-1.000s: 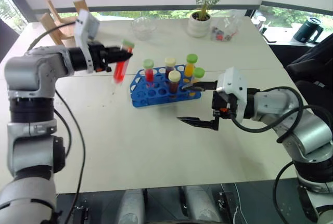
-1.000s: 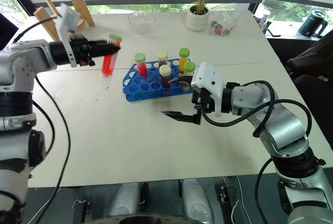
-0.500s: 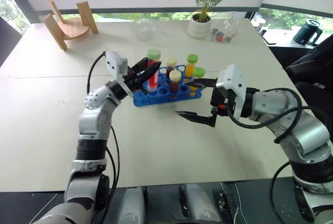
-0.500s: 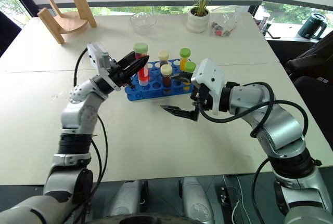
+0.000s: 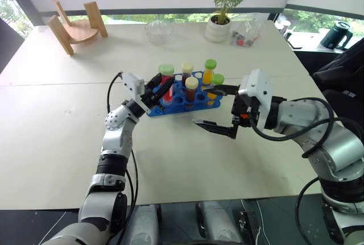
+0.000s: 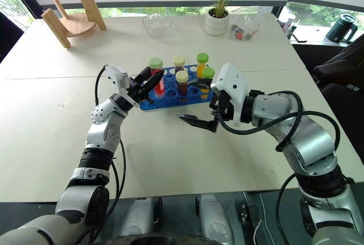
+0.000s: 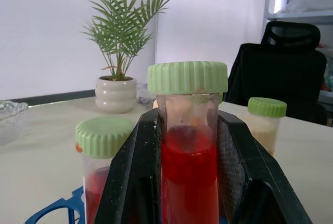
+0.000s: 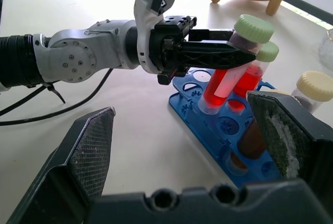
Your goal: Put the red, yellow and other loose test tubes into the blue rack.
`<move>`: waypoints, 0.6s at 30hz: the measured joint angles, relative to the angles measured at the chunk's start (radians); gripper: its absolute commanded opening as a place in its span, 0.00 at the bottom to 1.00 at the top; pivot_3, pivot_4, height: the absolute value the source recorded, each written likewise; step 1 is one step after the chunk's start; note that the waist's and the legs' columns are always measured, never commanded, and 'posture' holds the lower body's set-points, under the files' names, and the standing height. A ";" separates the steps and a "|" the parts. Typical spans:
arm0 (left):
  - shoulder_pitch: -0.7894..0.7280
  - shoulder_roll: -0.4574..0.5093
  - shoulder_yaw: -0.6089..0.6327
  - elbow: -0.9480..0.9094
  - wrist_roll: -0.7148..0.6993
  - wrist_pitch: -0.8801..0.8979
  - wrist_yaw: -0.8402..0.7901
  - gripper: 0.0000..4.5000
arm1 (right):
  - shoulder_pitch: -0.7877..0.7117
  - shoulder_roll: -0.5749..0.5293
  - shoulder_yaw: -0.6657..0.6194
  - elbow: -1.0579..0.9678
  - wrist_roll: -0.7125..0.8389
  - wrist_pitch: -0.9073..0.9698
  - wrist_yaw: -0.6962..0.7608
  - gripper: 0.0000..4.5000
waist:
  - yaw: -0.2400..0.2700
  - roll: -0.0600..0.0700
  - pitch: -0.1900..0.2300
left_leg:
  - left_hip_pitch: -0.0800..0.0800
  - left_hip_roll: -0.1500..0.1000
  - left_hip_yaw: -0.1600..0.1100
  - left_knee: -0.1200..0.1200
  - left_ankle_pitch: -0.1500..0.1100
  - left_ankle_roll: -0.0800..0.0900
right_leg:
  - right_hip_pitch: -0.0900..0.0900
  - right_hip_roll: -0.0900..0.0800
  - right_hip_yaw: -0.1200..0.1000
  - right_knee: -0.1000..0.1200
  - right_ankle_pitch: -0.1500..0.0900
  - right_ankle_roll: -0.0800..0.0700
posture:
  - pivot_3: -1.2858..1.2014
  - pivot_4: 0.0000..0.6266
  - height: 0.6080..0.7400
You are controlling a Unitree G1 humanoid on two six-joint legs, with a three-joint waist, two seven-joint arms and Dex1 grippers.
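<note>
The blue rack (image 5: 182, 96) sits mid-worktop, nearer the far edge, and is light enough that a sideways push from the left tool (image 5: 162, 88) could slide or tip it, spilling the tubes already standing in it. That tool is clamped on the red test tube (image 8: 221, 86), upright with its lower end in a hole at the rack's left end; moved sideways, it may catch the rim. The right tool (image 5: 219, 110), fingers spread wide and empty, hovers just beside the rack's near edge and could nudge it.
</note>
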 measured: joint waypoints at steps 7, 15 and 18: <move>0.001 0.002 -0.003 0.038 0.006 -0.029 -0.005 0.19 | -0.002 0.000 0.000 0.000 0.002 0.001 -0.010 1.00 | -0.001 0.000 0.000 | 0.000 0.000 0.000 0.000 0.000 0.000 | 0.000 0.000 0.000 0.000 0.000 0.000 | 0.52 0.24 1.00; 0.035 0.023 -0.030 0.044 0.042 -0.008 0.012 0.96 | 0.003 0.000 0.000 -0.007 0.009 0.020 -0.020 1.00 | -0.001 0.000 0.000 | 0.000 0.000 0.000 0.000 0.000 0.000 | 0.000 0.000 0.000 0.000 0.000 0.000 | 0.52 0.24 1.00; 0.073 0.093 -0.056 -0.034 0.050 0.069 0.004 0.99 | 0.033 -0.004 -0.002 -0.019 0.010 0.020 -0.019 1.00 | -0.007 0.000 0.000 | 0.000 0.001 -0.001 0.000 0.000 0.000 | 0.000 0.001 0.000 0.000 0.000 0.000 | 0.52 0.24 1.00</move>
